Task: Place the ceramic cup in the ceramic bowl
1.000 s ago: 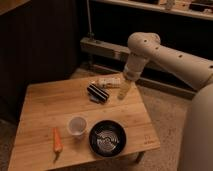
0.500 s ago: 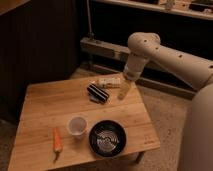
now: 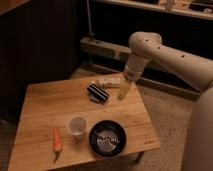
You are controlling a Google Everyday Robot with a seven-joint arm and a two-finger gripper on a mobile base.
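Note:
The ceramic cup [image 3: 77, 126], small and white, stands upright on the wooden table [image 3: 45, 102] near its front edge. Just to its right sits the ceramic bowl [image 3: 107, 138], black and glossy with pale rings inside; nothing is in it. My gripper [image 3: 122, 93] hangs from the pale arm over the table's far right side, well behind the bowl and cup. It is open and holds nothing.
An orange carrot-like object [image 3: 57, 140] lies left of the cup. A black striped object [image 3: 98, 93] and a pale bottle [image 3: 109, 81] lie at the back, just left of the gripper. Dark shelving runs behind the table.

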